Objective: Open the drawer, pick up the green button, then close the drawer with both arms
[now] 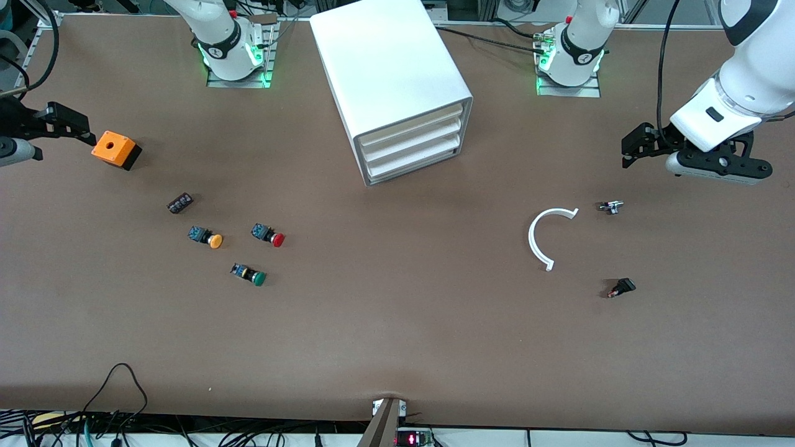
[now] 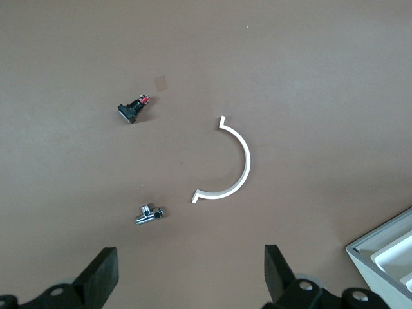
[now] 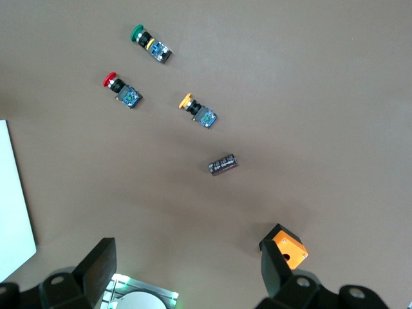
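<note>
The white cabinet (image 1: 397,81) stands between the two arm bases, all three drawers shut; the drawer (image 1: 415,166) is the lowest one. The button (image 1: 249,274), green-capped with a yellow ring, lies on its side on the bare table toward the right arm's end and shows in the right wrist view too (image 3: 151,44). My right gripper (image 1: 68,127) hangs open and empty over the table's right-arm end, beside an orange box; its fingers (image 3: 100,264) stand wide apart. My left gripper (image 1: 633,148) hangs open and empty over the left arm's end, fingers (image 2: 277,270) wide.
A red-capped button (image 1: 268,236), an orange-capped button (image 1: 206,237) and a small black cylinder (image 1: 179,203) lie near the green one. The orange box (image 1: 115,149) has a hole on top. A white arc (image 1: 543,239), a small metal part (image 1: 610,207) and a black part (image 1: 621,288) lie below the left gripper.
</note>
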Tool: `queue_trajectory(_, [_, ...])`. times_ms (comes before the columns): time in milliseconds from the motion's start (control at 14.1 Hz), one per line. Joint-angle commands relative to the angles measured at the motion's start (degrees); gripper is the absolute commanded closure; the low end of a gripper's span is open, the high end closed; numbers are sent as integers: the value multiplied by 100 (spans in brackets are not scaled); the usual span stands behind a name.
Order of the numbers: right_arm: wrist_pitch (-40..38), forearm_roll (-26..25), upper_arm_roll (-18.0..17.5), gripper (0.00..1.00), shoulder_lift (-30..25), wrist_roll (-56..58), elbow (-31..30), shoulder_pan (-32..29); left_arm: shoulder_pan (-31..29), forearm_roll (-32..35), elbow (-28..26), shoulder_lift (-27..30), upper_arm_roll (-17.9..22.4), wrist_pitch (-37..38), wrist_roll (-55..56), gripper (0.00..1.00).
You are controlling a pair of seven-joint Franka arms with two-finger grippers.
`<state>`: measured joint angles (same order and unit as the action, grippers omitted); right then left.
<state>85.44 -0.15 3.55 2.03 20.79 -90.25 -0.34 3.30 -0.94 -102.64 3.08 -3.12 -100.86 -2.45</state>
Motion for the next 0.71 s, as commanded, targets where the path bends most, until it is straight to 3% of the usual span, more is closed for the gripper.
queue_trajectory(0, [139, 32, -13, 0, -440, 48, -502, -19, 56, -21, 209, -114, 49, 154, 43, 0])
queue_trajectory(637, [148, 41, -21, 0, -405, 48, -450, -19, 21, -12, 209, -123, 49, 154, 43, 0])
